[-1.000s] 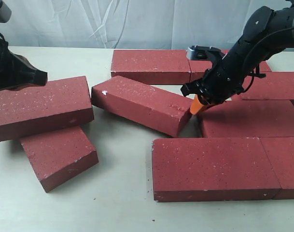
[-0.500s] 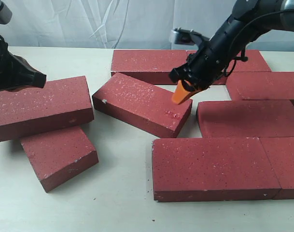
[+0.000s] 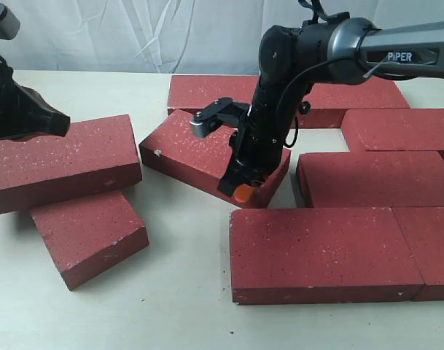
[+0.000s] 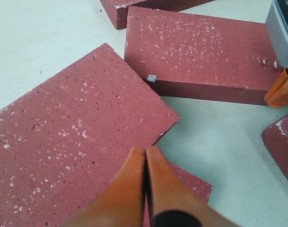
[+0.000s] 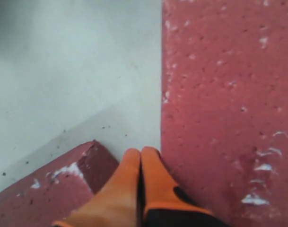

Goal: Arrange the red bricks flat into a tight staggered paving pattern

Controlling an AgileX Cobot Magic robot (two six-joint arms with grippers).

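Several red bricks lie on the pale table. One angled brick (image 3: 196, 149) sits loose in the middle. My right gripper (image 3: 243, 192) is shut with nothing in it, its orange tips low at this brick's near long side, just behind the front brick (image 3: 316, 248). In the right wrist view the shut gripper (image 5: 140, 152) points at the table between a brick face (image 5: 224, 94) and a brick corner (image 5: 44, 198). My left gripper (image 4: 146, 151) is shut and empty, above the edge of a big brick (image 4: 73, 156) at the left (image 3: 61, 160).
Another brick (image 3: 90, 233) lies partly under the left one. Flat bricks stand along the back (image 3: 225, 98) and at the right (image 3: 375, 179), (image 3: 404, 130), (image 3: 429, 248). Bare table (image 3: 178, 292) shows in front. The left arm's black body (image 3: 21, 113) hangs at the left edge.
My right arm has swung left from the angled brick's right end, over its top, and dropped to its near side. The brick has tipped down flatter. The left arm stayed put.
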